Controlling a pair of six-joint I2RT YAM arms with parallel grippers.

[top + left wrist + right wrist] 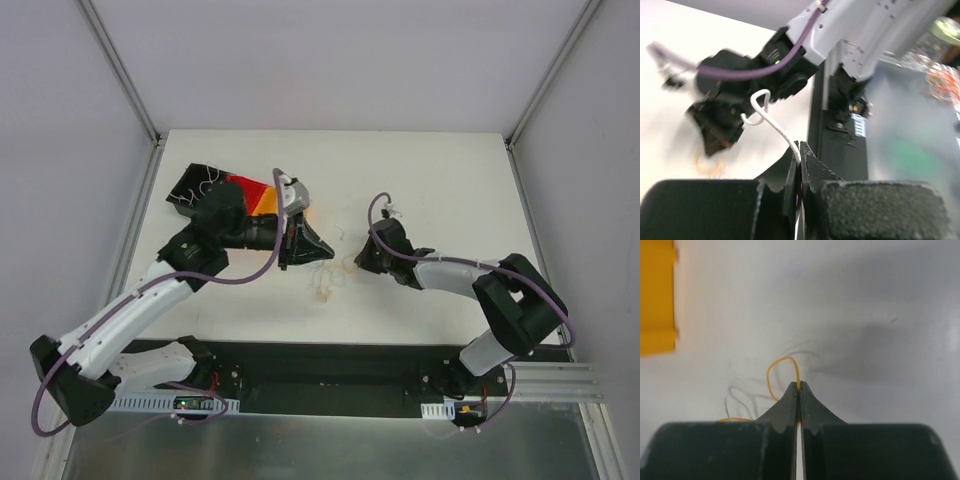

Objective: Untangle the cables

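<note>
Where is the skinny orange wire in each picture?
Top external: the orange wire lies mid-table, at the tip of the right end effector.
Left wrist: a blurry loop at lower left, just below that end effector.
Right wrist: a loop at centre, pinched in its tips.
Shared landmark: the right end effector, always beside the wire.

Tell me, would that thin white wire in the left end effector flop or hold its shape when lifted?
Probably springy, not limp: the white wire stands up from the left end effector and carries its hooked end unsupported. Likely very light, being so thin. It might slip, since it looks smooth and is pinched only at the tips.
</note>
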